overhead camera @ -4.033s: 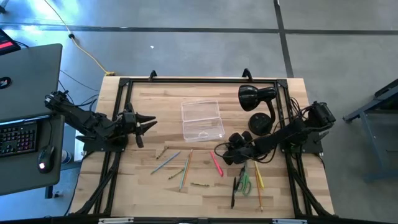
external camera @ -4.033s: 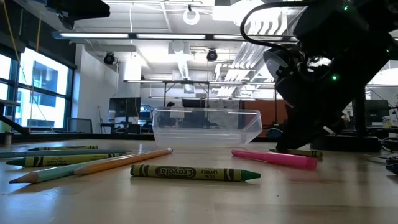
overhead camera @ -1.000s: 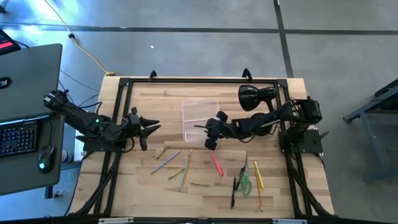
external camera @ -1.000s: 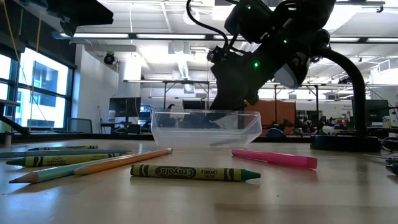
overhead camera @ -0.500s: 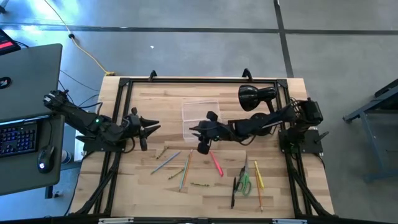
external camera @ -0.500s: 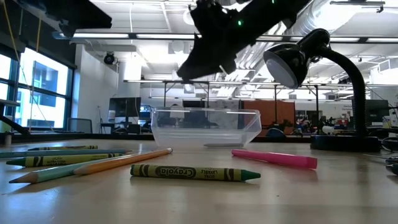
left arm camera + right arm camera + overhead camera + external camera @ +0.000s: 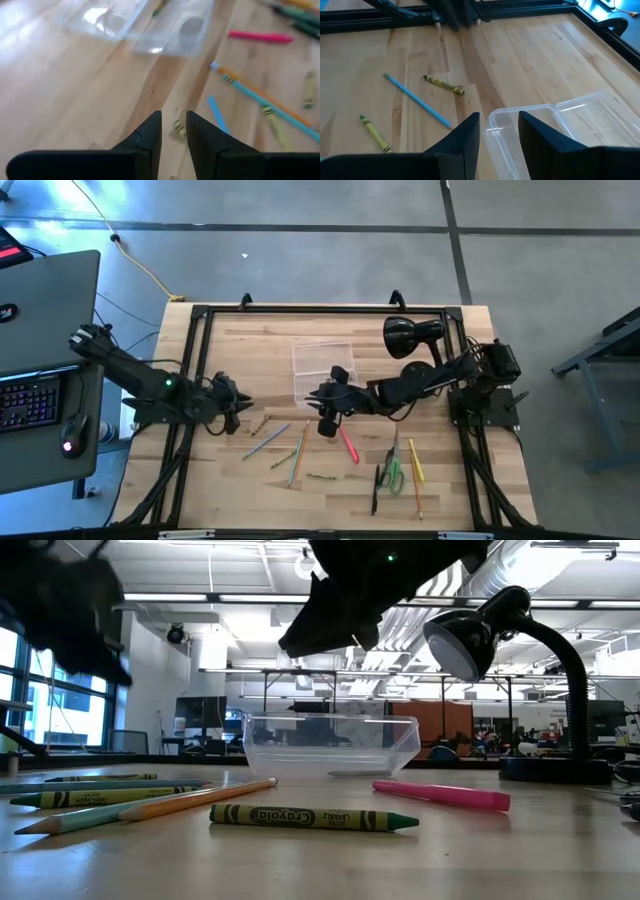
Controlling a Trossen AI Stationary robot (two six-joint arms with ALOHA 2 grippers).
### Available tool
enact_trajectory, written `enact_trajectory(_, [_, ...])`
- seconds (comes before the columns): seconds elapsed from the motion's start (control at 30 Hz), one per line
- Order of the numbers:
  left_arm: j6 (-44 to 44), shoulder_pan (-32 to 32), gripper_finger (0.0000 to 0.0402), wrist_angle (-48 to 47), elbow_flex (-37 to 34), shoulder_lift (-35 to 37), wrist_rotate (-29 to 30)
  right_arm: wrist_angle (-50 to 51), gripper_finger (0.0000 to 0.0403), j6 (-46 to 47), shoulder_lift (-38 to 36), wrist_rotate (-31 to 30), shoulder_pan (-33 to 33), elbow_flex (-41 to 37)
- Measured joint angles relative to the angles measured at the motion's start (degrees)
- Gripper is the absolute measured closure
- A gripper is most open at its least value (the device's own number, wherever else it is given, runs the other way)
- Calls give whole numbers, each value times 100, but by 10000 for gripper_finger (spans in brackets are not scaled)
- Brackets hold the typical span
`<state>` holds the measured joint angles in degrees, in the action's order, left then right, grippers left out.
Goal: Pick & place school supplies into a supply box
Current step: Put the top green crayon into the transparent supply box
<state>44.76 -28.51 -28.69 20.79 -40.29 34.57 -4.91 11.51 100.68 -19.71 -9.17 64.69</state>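
While your right gripper (image 7: 318, 402) hangs above the near corner of the supply box (image 7: 322, 360), its fingers (image 7: 465, 134) stand a little apart with nothing between them. That clear box sits mid-table with its long axis running from the far edge toward the near edge; from the low camera you see one long side wall (image 7: 330, 745).

Your left gripper (image 7: 243, 402) is low over the wood at the table's left side, pointing toward the centre, fingers (image 7: 150, 136) slightly parted and empty, short of a small yellow-green crayon (image 7: 177, 129).

The loose supplies lie in two groups on the near half. In the left group:
- a blue pencil (image 7: 270, 441) and an orange pencil (image 7: 298, 445), both angled diagonally
- a few short crayons around them, too small to count surely from above

In the right group:
- one pink marker (image 7: 347, 444) pointing toward the box
- one pair of green-handled scissors (image 7: 392, 470), blades toward the far edge
- one black pen (image 7: 377, 489) and one yellow pencil (image 7: 415, 462), both running near-to-far

One black desk lamp (image 7: 412, 345) stands at the far right. From table height a green Crayola crayon (image 7: 313, 818) lies crosswise, nearest the camera.
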Motion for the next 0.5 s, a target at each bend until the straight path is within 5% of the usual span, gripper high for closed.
enact_trajectory(0.5, [65, 0, 284, 2077, -758, -1211, -110, 75, 289, -2, 0, -249, 17, 0])
